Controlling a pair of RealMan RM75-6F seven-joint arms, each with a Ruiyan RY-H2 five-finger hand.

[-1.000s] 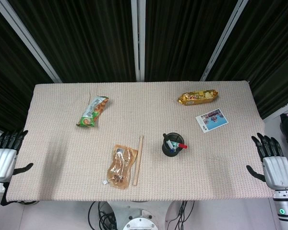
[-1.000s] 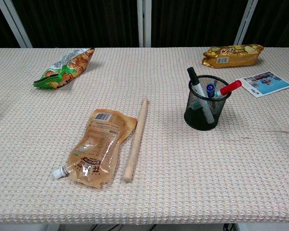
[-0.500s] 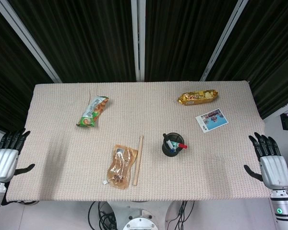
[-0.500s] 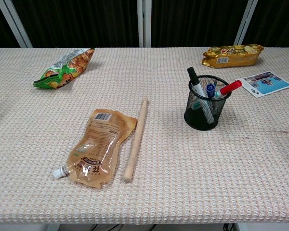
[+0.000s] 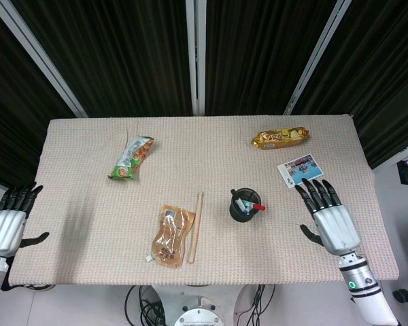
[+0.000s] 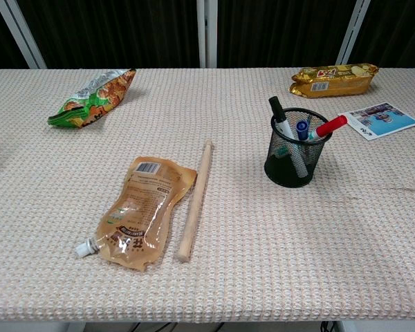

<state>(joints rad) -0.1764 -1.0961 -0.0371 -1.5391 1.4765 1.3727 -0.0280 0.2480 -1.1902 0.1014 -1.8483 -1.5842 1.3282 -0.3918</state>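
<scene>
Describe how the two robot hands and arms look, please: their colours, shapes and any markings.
Both hands have black, slender, segmented fingers and a silver-white ribbed back plate. The right hand joins a white, rounded wrist section with a dark band and a small green light ring. The left hand shows the same black fingers and pale plate at the picture's edge, above a white wrist. No loose cables show on them.

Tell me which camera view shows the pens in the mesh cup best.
The chest view. It sees the black mesh cup from the side, so the pens stand out separately: a black cap, a blue one and a red one leaning right. The head view looks down on the cup, showing only small foreshortened tips.
</scene>
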